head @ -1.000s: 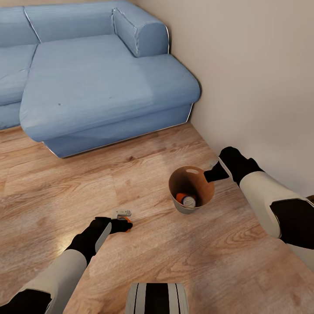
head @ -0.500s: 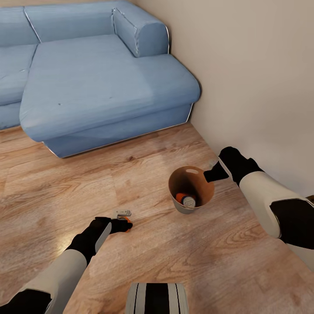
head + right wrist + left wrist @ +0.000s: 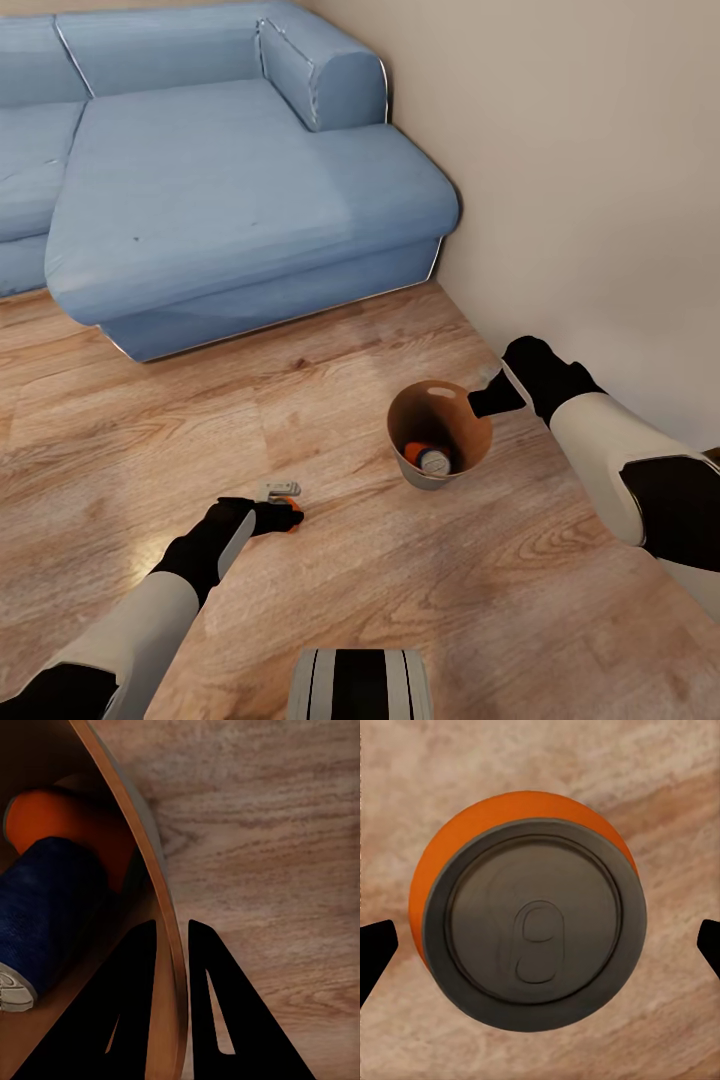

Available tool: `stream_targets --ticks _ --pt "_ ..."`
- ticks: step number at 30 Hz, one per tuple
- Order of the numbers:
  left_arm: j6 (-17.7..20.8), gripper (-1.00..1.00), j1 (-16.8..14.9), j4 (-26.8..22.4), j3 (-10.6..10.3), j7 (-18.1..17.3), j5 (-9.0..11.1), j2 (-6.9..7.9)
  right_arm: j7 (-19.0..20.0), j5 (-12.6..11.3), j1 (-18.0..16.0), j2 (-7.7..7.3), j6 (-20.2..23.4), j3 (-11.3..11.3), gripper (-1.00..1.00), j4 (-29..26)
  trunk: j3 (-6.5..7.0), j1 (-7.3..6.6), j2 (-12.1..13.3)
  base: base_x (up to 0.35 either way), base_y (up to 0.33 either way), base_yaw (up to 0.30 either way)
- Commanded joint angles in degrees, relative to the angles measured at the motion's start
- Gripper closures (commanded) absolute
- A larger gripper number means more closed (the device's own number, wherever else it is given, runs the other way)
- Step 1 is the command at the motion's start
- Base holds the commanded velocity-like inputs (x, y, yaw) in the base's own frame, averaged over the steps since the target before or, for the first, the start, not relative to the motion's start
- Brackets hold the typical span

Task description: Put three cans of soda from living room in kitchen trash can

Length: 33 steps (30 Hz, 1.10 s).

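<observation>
Nothing has shifted since the earlier frames. Lower centre, an upright soda can (image 3: 529,911) stands on the wood floor (image 3: 400,600) between the spread fingers of the left gripper (image 3: 284,514). Right of centre, the right gripper (image 3: 487,398) pinches the rim of the trash can (image 3: 412,420), two other cans inside. Upper left, a blue sofa (image 3: 200,180).

The warm wood floor (image 3: 400,590) is carrying the blue sofa (image 3: 240,200); the trash can (image 3: 438,470) is standing near the wall; an upright soda can (image 3: 287,495) is sitting well left of it.
</observation>
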Motion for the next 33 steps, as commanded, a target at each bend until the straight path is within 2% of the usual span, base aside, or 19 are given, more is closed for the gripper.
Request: stream_targets --ticks 1,3,4,15,33 --pt "0.0 -1.0 0.0 0.0 0.0 0.0 0.0 0.01 0.2 -1.2 0.0 0.0 0.2 -0.2 1.0 0.0 0.0 -0.01 0.0 0.0 0.0 0.0" --pt "0.0 -1.0 0.0 -0.1 0.0 0.0 0.0 0.02 0.2 -1.2 0.0 0.07 0.2 -0.2 1.0 0.0 0.0 -0.01 0.0 0.0 0.0 0.0" --pt "0.0 1.0 0.0 -0.1 0.0 0.0 0.0 0.02 0.2 -1.2 0.0 0.04 0.2 -0.2 1.0 0.0 0.0 -0.01 0.0 0.0 0.0 0.0" --pt "0.0 1.0 0.0 -0.1 0.0 0.0 0.0 -0.02 0.2 -1.2 0.0 -0.02 0.2 -0.2 1.0 0.0 0.0 -0.01 0.0 0.0 0.0 0.0" --pt "0.1 1.0 -0.1 0.0 0.0 0.0 0.0 -0.06 0.2 -1.2 0.1 0.15 0.2 0.0 1.0 0.1 3.99 -0.47 0.2 0.0 0.0 0.0"
